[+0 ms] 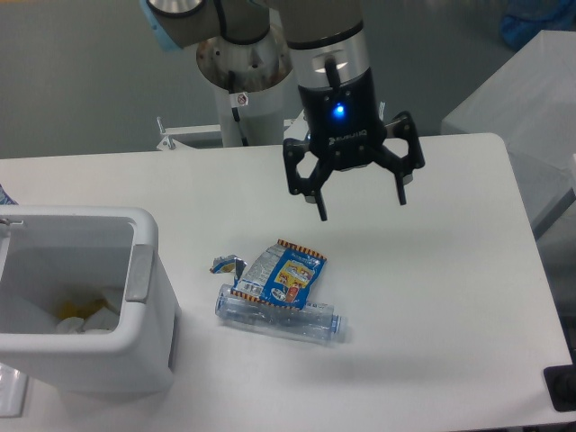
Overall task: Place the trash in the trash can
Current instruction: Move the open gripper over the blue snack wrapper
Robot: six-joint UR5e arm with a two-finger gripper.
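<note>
Robotics lab setting: arm pedestal (241,76) bolted behind plain white worktop (432,306), bare grey floor (81,81), no domestic furnishings.

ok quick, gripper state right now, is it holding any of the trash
gripper: open, fingers spread, holding nothing, up above the table; the snack wrapper and plastic bottle both lie on the table.

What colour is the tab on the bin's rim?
Grey, on the white bin's right rim tab; the fixed camera shows it.
</note>
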